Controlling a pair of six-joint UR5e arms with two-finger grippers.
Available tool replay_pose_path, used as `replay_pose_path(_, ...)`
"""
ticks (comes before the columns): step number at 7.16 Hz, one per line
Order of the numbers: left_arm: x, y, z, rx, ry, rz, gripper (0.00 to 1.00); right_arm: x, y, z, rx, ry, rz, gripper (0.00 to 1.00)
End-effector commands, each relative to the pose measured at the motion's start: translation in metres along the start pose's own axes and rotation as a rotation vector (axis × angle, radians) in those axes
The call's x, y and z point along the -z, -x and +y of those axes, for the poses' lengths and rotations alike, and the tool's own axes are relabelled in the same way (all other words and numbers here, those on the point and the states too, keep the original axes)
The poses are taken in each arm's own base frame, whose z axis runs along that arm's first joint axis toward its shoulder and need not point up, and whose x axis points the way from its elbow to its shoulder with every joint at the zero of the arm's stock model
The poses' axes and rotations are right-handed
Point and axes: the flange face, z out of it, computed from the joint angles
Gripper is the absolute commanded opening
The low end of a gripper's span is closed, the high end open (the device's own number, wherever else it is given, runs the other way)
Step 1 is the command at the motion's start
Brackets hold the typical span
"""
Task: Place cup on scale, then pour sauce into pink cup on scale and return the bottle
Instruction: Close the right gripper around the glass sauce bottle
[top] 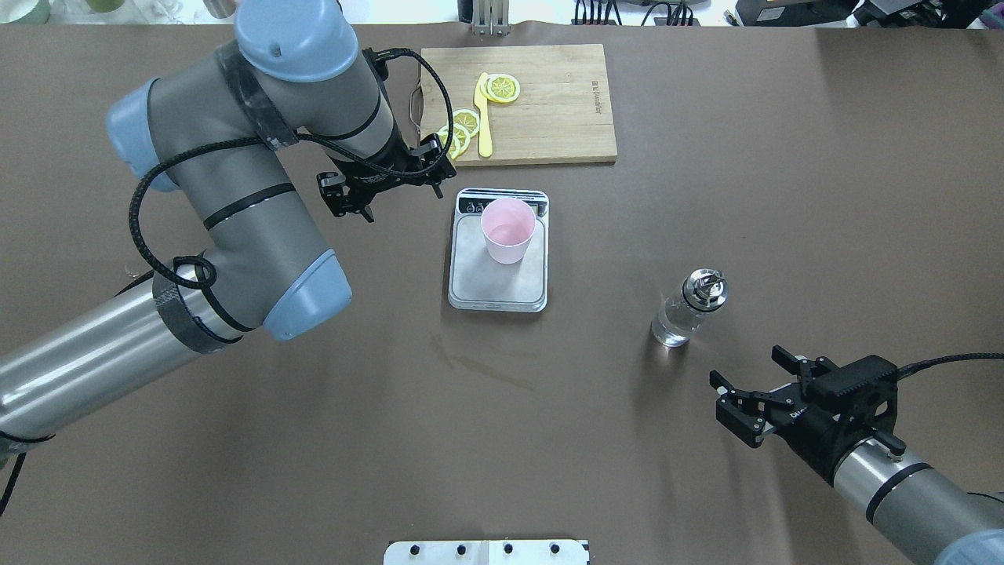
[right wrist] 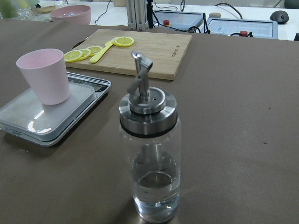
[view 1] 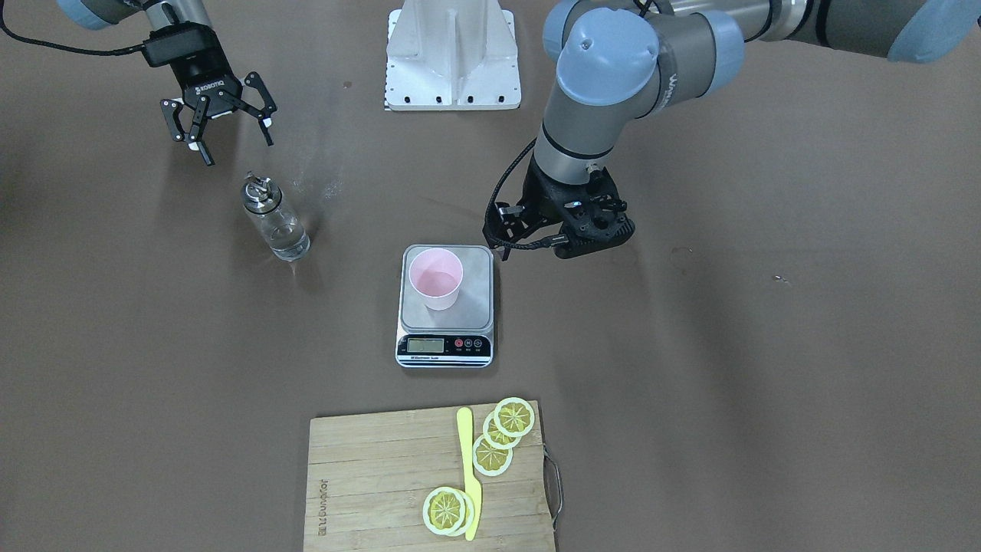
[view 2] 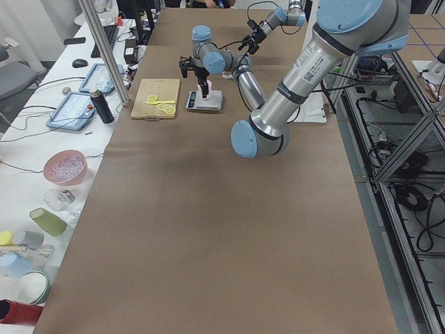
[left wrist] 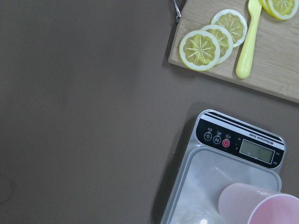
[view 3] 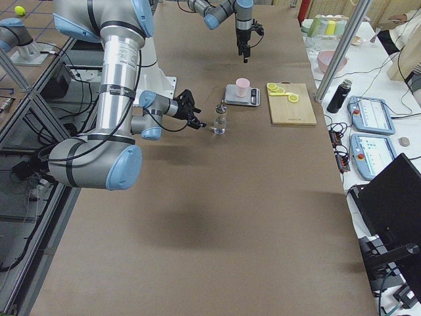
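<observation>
Right gripper [top: 745, 366] is hovering open near the upright bottle [top: 690, 311], not touching it. Left gripper [top: 386, 188] is hanging open beside the scale [top: 498, 287], which is carrying the cup [top: 508, 230].

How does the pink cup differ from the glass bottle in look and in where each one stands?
The cup is opaque pale pink with an open top; the bottle is clear glass, closed by a metal pour spout. The cup stands on the scale; the bottle stands on the bare table, apart from the scale. Both stand upright.
</observation>
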Motion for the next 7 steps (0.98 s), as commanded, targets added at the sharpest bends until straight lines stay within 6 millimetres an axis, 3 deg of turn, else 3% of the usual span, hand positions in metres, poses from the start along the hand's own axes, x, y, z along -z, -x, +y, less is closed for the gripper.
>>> replay_pose_path(1, 0.000, 0.001, -0.001, 0.001, -0.002, -0.001, 0.99, -0.012, 0.017, 0.006, 0.023, -0.042, -0.003, 0.98)
replay_pose_path(3, -0.004, 0.003, -0.003, -0.014, -0.002, -0.008, 0.99, -0.025, 0.033, 0.009, 0.055, -0.073, -0.004, 0.98)
replay_pose_path(7, -0.012, 0.009, -0.005, -0.018, -0.002, -0.002, 0.99, -0.042, 0.013, 0.013, 0.103, -0.083, 0.047, 0.93)
